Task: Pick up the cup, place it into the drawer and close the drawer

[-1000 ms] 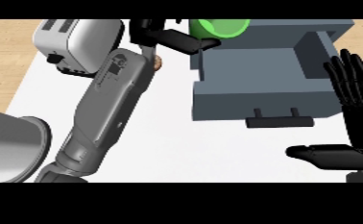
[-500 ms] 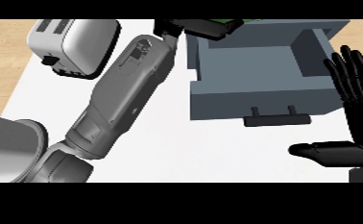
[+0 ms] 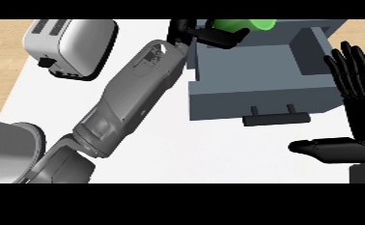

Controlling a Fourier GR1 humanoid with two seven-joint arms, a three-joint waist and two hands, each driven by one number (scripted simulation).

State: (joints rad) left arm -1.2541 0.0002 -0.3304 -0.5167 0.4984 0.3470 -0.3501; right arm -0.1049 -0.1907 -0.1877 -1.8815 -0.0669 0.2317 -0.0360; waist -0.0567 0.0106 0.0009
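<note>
A green cup point(image 3: 246, 25) shows at the top of the head view, above the far end of the open grey drawer point(image 3: 257, 98). My left hand point(image 3: 210, 35) is curled round the cup and hides its lower part. The left forearm runs diagonally from the lower left up to the drawer's left wall. The drawer has a dark handle point(image 3: 274, 118) on its front face, toward me. My right hand point(image 3: 345, 108) rests open at the right edge, beside the drawer's right wall, fingers pointing up and thumb sticking out to the left.
A silver toaster point(image 3: 71, 48) stands at the upper left on the white counter point(image 3: 200, 156). A metal pot point(image 3: 14, 154) shows at the lower left edge. Wooden floor lies beyond the counter's left and right sides.
My left hand has carried the green cup to the right, from beside the drawer's far left corner to over its far end. The right hand has stayed still.
</note>
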